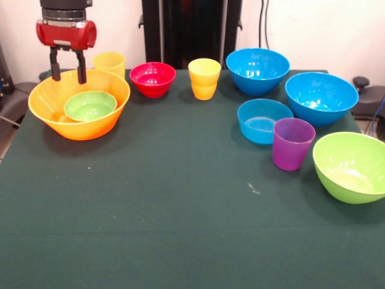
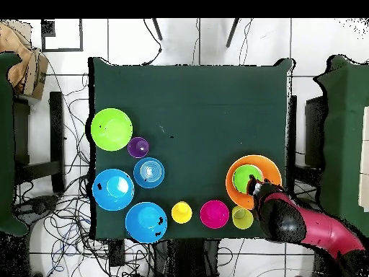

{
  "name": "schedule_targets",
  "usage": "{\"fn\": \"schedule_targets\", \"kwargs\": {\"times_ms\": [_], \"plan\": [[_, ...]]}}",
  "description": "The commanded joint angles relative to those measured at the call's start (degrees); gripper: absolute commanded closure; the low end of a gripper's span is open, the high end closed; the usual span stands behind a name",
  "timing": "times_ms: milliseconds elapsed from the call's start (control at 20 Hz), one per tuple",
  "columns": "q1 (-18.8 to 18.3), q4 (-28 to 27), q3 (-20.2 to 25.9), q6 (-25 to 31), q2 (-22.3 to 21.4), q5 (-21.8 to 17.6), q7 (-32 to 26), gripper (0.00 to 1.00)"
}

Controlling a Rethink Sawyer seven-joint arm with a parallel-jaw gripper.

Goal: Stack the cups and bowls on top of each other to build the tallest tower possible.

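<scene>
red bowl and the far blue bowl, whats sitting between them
A yellow cup stands upright between the red bowl and the far blue bowl, apart from both. The front view shows it clearest; the overhead view agrees.

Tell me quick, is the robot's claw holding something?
Gripper: open and empty, hanging over the far rim of the orange bowl, which has the small green bowl inside.

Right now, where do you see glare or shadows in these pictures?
Front view: white glare spots shine inside the lime green bowl and the big blue bowl; soft shadows lie on the green table beside the orange bowl and the purple cup. Overhead view: glare whitens the inside of the shallow blue bowl.
</scene>
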Motion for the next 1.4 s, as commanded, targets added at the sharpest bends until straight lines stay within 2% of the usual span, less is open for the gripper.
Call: {"fn": "schedule_targets", "kwargs": {"times_ms": [50,300,550,750,900,1400], "plan": [[3.78,-2.56,-0.45,4.39,1.52,-4.39,-1.54,0.00],[5.25,-0.86,-1.03,4.46,-0.24,-2.50,0.65,0.00],[10.24,1.12,-1.38,7.47,-3.60,2.63,4.85,0.00],[16.12,-0.80,-5.04,5.80,-1.77,5.34,9.97,0.00],[19.60,-1.89,-7.65,5.07,-0.81,7.05,11.20,0.00],[26.02,-3.98,-11.72,4.44,0.90,12.02,11.44,0.00]]}}
